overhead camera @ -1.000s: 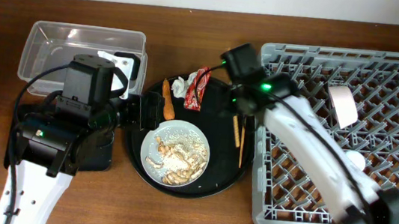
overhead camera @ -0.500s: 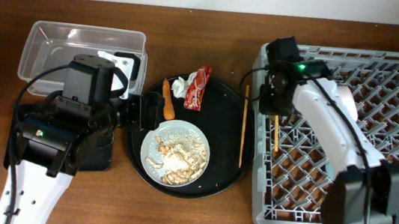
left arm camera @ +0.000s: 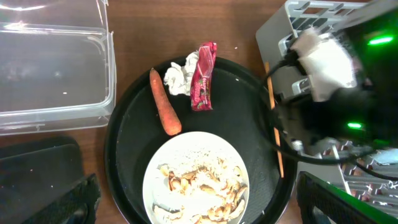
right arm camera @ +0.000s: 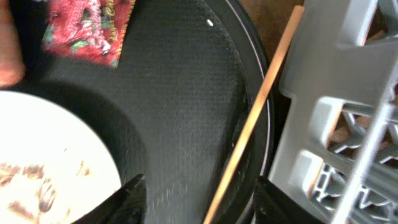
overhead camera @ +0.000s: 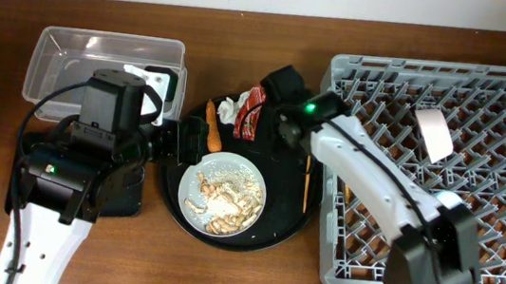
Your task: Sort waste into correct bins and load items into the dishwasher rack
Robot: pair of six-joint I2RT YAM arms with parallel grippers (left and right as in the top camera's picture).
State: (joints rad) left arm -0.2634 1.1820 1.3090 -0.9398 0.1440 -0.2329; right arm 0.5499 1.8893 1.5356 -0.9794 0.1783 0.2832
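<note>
The right pincer hangs spread and empty over the right edge of the round black tray. Its tips stand either side of a wooden chopstick, which lies along the tray's rim just beside the grey rack.

The step in hand looks to be lifting this stick. To do it well, I judge the pincer should come straight down and close across the stick near its middle, so that it does not tip. It should also keep off the rack wall on the right. A stick this thin may roll against the raised rim.

The left pincer is also spread and holds nothing, by the tray's left edge.

- **Chopsticks:** two, counting a second chopstick lying in the rack.
- **Plate:** one, with scraps on it.
- **Waste on the tray's far side:** one carrot, one tissue and one wrapper.
- **Cup:** one cup, in the rack.
- **Bins at the left of the surface:** two, a clear tub and a black bin tray.
</note>
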